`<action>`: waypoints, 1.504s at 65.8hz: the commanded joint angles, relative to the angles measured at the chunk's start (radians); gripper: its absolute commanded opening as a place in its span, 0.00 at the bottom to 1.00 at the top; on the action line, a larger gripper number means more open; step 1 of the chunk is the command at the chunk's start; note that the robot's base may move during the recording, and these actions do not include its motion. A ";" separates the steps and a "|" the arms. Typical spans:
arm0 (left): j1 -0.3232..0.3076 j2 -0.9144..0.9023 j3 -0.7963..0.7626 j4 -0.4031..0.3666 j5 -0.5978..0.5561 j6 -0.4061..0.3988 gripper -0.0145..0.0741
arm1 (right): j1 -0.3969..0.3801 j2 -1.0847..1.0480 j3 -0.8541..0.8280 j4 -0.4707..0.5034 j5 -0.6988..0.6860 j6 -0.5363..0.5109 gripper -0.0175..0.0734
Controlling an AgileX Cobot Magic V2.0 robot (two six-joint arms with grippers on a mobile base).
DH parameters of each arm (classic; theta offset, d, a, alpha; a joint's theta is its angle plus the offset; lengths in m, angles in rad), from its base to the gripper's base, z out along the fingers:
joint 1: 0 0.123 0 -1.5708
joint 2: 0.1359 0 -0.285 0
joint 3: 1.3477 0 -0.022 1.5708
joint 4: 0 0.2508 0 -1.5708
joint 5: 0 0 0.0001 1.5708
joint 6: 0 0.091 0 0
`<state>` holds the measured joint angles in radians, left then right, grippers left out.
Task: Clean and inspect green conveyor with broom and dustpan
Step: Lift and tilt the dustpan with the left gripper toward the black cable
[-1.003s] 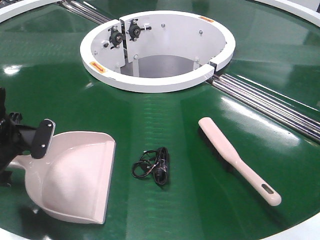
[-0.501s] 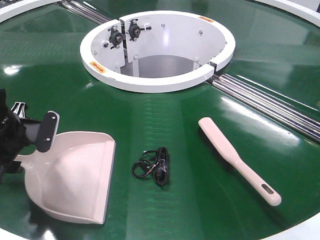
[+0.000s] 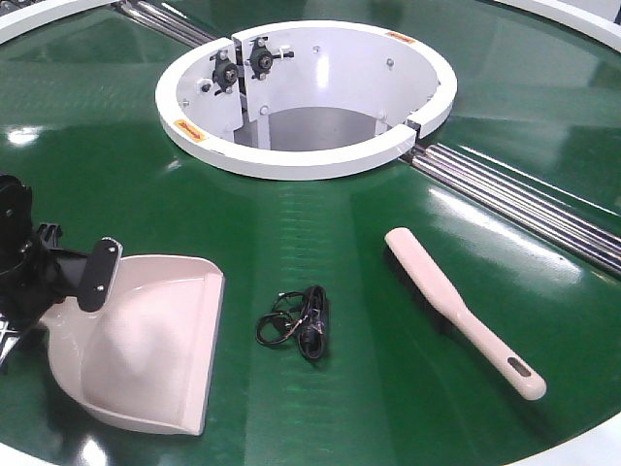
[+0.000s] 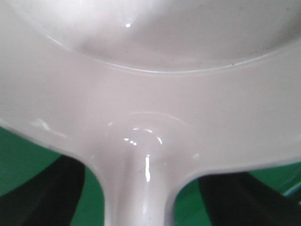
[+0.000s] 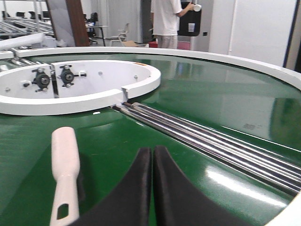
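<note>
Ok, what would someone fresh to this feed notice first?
A broad glossy green belt fills the view, with a white ring at its middle. Near the front, a beige dustpan lies at left with the left gripper at its handle, a black cable tangle sits in the centre, and a beige brush lies alone at right.

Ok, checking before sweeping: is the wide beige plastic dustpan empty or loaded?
Empty. The beige dustpan shows a bare scoop in the front view; the tangled black cable lies apart on the green conveyor.
</note>
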<state>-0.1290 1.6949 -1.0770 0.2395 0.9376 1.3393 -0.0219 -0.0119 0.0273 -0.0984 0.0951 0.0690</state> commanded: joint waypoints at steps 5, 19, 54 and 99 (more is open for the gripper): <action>-0.004 -0.028 -0.020 0.010 -0.001 -0.001 0.49 | -0.012 -0.010 0.004 -0.002 -0.075 -0.011 0.18; -0.004 -0.028 -0.021 0.057 0.032 -0.002 0.18 | -0.012 -0.010 0.004 -0.002 -0.075 -0.011 0.18; -0.005 -0.028 -0.112 0.055 0.195 -0.155 0.15 | -0.012 -0.010 0.004 -0.002 -0.075 -0.011 0.18; -0.165 -0.027 -0.153 0.173 0.164 -0.222 0.15 | -0.011 -0.011 0.004 -0.002 -0.075 -0.011 0.18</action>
<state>-0.2834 1.7052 -1.2043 0.4246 1.1111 1.1201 -0.0275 -0.0119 0.0273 -0.0984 0.0951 0.0690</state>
